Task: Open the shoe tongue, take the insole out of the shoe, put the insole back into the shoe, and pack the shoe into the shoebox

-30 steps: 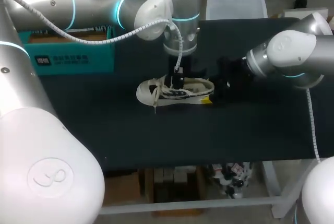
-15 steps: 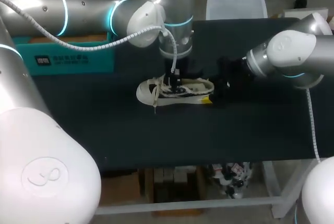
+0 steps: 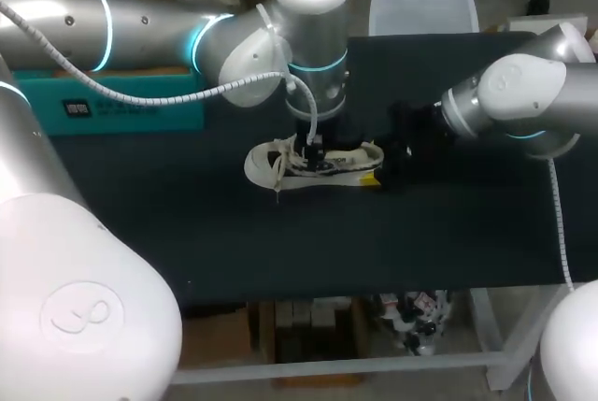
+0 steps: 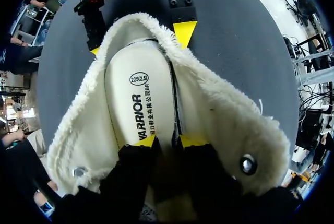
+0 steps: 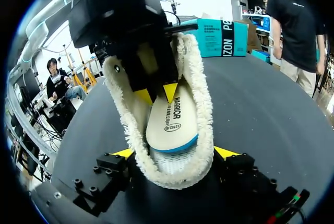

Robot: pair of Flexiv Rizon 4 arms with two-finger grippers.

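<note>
Now, the shoe: a white, fleece-lined shoe [image 3: 313, 165] stands on its sole near the middle of the dark desk [image 3: 280, 251], toe toward the left edge and heel toward the right edge
Laces: loose white laces [image 3: 278, 172] trail off the toe end onto the desk
Opening: the mouth of the shoe gapes wide, with fleece showing all round the rim
Insole: the pale insole [image 4: 138, 93] lies inside the shoe; from the right wrist its blue-rimmed heel end stops short of the fleece at the heel
Left arm: the left arm [image 3: 140, 27] comes in from the left edge and bends straight down over the shoe
Left hand: the left hand [image 4: 169, 140] is down in the opening, its yellow tips part open astride the insole's side edge, one tip on its top face, the other on the lining side
Right arm: the right arm [image 3: 523, 93] comes in from the right edge, low over the desk
Right hand: the right hand [image 5: 175, 152] is at the heel, fingers spread wide, one yellow tip pressed on each side, clasping the shoe
Shoebox: the teal shoebox [image 3: 131, 102] sits by the far left corner, well apart from the shoe
</note>
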